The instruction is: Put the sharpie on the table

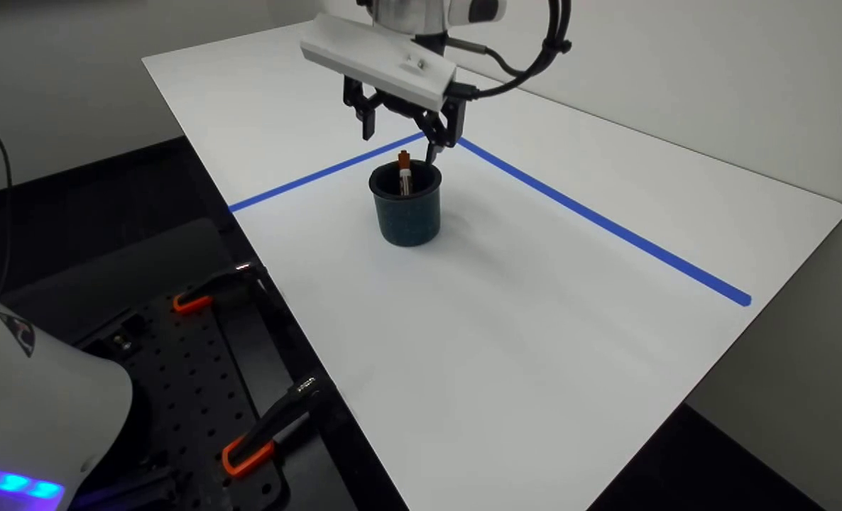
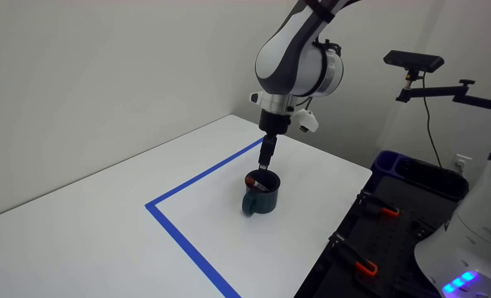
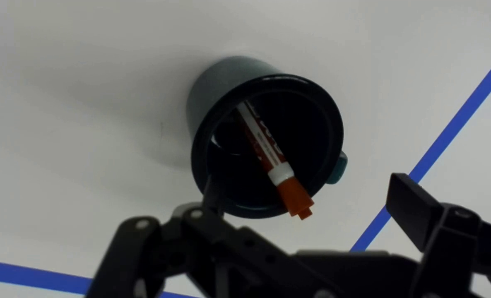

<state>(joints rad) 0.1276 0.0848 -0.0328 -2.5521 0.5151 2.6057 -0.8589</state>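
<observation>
Gripper (image 1: 400, 147) hangs released, jaws apart, at upper middle in an exterior view, just above a dark cup (image 1: 408, 220) on the bench (image 1: 506, 369). In an exterior view the cup's handle (image 2: 248, 203) sits below centre. Mid-frame in the wrist view, the marker (image 3: 263, 140) leans inside the cup, orange cap (image 3: 294, 193) toward the lower right.

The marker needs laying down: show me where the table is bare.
Inside the blue tape, the table is bare between the mug, the tape's wall-side strip and the orange-tipped clamps. Another bare band lies between that strip and the wall. Crowded: the mug, with the marker leaning inside and the open gripper close above.
</observation>
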